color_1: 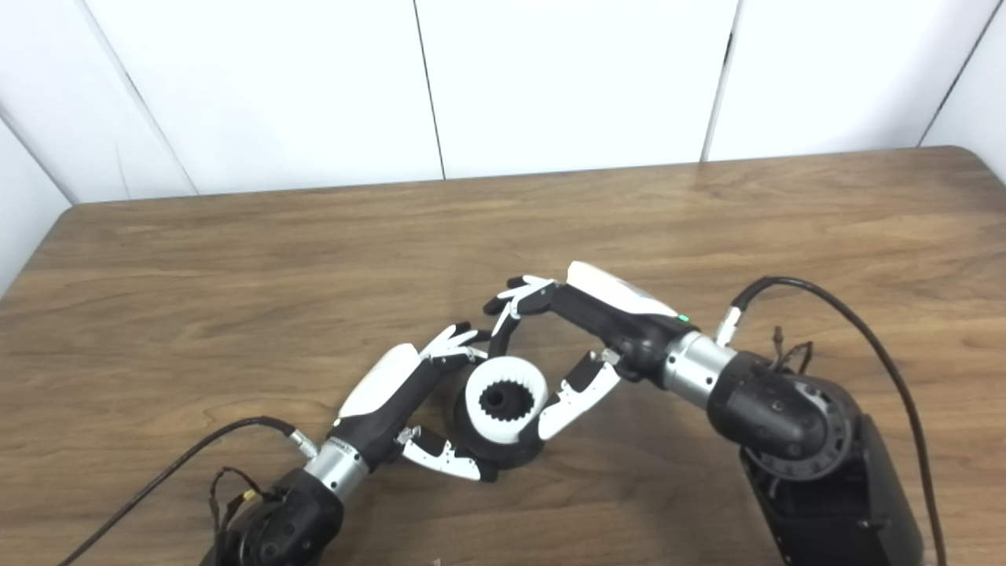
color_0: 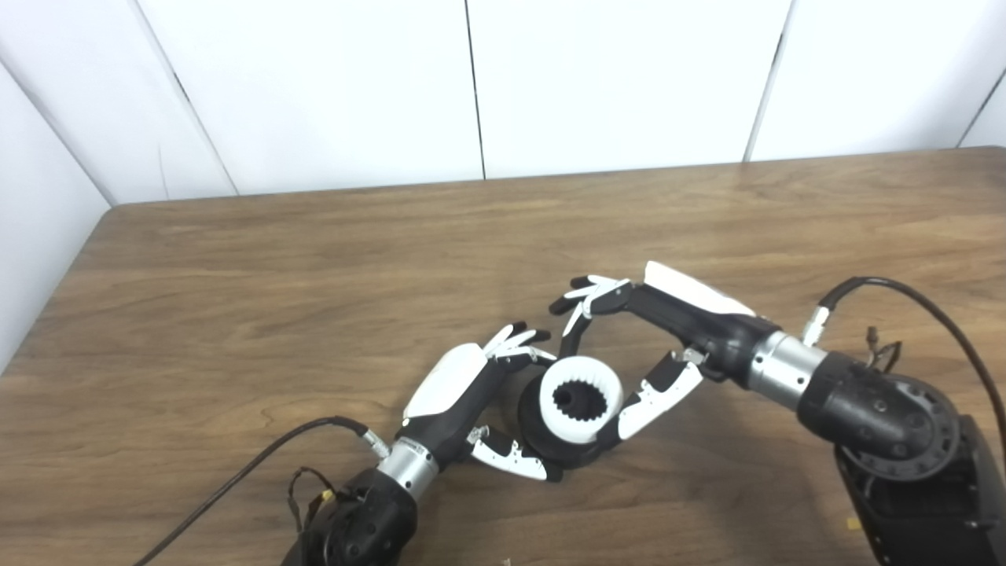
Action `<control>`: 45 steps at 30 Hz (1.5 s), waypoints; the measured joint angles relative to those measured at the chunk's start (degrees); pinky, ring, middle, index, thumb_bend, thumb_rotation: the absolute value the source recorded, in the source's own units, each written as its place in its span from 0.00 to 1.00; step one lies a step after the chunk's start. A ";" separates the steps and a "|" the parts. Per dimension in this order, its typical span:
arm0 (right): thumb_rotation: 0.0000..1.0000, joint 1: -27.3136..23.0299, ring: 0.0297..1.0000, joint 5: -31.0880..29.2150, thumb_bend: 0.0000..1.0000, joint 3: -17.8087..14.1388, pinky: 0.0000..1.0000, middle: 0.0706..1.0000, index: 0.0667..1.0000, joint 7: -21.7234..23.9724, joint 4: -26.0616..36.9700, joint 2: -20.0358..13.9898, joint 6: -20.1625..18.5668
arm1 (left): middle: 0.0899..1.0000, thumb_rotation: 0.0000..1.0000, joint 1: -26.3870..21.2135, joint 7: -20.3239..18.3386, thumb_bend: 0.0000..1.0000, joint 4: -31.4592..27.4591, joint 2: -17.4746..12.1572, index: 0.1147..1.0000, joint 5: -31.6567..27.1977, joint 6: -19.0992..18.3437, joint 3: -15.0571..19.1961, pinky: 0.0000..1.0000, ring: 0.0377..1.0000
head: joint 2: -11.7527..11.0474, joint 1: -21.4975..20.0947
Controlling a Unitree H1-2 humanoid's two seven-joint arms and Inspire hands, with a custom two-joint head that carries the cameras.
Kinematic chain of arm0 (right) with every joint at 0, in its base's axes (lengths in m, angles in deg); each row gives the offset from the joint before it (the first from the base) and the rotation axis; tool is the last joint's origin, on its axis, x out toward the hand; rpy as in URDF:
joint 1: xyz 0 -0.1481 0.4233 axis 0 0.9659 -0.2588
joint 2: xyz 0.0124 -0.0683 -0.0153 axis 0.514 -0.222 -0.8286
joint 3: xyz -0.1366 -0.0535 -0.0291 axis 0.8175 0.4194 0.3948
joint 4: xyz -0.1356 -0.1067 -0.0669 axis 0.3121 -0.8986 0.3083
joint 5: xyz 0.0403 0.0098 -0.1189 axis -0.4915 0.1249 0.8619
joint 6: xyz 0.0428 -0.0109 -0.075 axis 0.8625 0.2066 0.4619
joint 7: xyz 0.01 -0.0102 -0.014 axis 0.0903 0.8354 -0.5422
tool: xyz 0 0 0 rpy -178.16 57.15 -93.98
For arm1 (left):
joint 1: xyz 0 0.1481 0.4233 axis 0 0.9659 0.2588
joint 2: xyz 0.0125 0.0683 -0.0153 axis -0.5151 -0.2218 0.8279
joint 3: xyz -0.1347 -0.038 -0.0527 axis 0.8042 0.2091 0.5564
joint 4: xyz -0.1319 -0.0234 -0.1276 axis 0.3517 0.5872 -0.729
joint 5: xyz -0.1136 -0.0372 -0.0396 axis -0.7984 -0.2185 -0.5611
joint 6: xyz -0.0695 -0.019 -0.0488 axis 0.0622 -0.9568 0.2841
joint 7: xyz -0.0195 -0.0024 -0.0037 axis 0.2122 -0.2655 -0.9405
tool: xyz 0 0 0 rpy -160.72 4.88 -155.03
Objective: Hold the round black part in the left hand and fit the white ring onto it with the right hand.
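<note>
Two robot hands meet at a black part with a white ring, low in the middle of the frame

Nearest, at the bottom left, the left hand (color_0: 464, 393) comes up from its dark wrist and wraps around the round black part (color_0: 542, 440), with its thumb under the part and its fingers (color_0: 519, 342) curled over the top edge, so it is holding it. The white ring (color_0: 583, 399) is held just above the black part, and you can see little teeth inside its hole. From the bottom right, the right hand (color_0: 652, 338) reaches in; its thumb (color_0: 652, 401) touches the ring's right side and its fingers (color_0: 585, 303) bend down just behind the ring, a narrow grip around it. Both hands are close above the brown wooden table (color_0: 236, 314). Farthest back, a white wall (color_0: 471, 79) fills the top
</note>
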 measured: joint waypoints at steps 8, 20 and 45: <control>0.15 0.00 0.97 0.07 0.52 1.14 0.92 0.84 0.45 -2.30 -0.56 0.01 0.00 | 0.92 0.08 -0.14 0.08 0.52 0.00 -0.01 0.43 0.71 0.01 -0.17 0.89 1.00 | -0.09 0.00; 0.15 -0.68 0.96 -0.40 0.52 2.26 0.91 0.83 0.45 -4.80 -2.04 -0.02 0.04 | 0.92 0.08 -0.12 0.08 0.52 -0.01 0.02 0.43 0.70 0.00 -0.12 0.89 1.00 | -0.09 0.00; 0.15 -1.02 0.97 -0.55 0.52 4.47 0.91 0.83 0.45 -7.08 -5.09 -0.87 0.33 | 0.93 0.08 0.12 0.28 0.52 -0.01 0.59 0.43 1.10 0.00 0.05 0.89 1.00 | 0.26 0.53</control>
